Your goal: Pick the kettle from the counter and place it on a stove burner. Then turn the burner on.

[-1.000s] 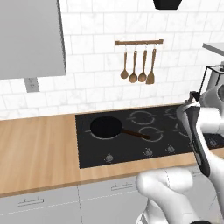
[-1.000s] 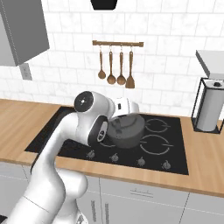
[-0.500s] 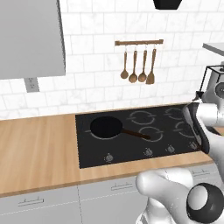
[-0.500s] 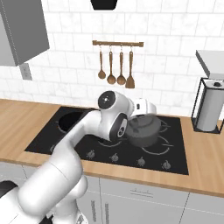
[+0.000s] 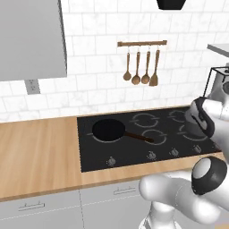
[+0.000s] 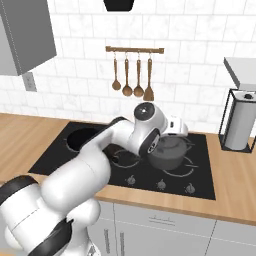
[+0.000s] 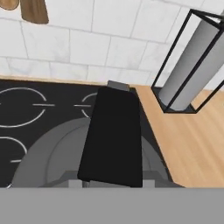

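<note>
The end effector (image 6: 172, 134) grips the kettle (image 6: 168, 151) by its black-sleeved handle (image 7: 113, 135), over the right side of the cooktop (image 6: 90, 152). Recommended: centre it on a right-hand stove burner (image 5: 188, 132), lower level, release only once seated.

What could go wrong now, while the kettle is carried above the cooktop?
1. The gripper appears to hold the kettle only by its black handle sleeve, so the kettle may swing or tilt.
2. It hangs near the cooktop's right side, close to the paper towel holder; a wide move might hit it.
3. The frying pan covers one burner, so the free stove burner beside its handle is a tight target.
</note>
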You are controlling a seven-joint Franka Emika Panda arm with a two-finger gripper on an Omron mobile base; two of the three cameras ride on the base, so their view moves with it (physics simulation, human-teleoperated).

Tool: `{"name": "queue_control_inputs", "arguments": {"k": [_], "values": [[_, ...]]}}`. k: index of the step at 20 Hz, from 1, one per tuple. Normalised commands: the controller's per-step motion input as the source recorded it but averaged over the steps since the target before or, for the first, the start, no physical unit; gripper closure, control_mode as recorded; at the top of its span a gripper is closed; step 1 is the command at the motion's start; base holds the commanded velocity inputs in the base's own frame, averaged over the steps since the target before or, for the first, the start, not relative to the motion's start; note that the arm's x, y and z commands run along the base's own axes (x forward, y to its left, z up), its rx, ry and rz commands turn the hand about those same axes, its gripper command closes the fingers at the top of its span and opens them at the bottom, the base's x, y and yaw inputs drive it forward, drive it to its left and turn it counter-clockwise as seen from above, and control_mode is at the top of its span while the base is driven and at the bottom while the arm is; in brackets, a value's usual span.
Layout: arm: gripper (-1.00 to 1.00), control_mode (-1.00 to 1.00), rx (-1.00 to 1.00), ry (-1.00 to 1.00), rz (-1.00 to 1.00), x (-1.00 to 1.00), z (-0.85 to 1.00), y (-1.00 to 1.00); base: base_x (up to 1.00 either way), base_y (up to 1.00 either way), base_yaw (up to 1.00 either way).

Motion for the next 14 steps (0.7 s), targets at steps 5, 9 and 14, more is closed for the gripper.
{"name": "queue_control_inputs", "arguments": {"k": [5,9,14], "values": [[1.0,-1.0,0.1,0.0,0.0,0.27,-0.23,-0.23,0.0,0.0,0.0],[1.0,-1.0,0.02,0.0,0.0,0.27,-0.2,-0.14,0.0,0.0,0.0],[1.0,-1.0,0.0,0.0,0.0,0.34,-0.21,-0.14,0.0,0.0,0.0]]}}
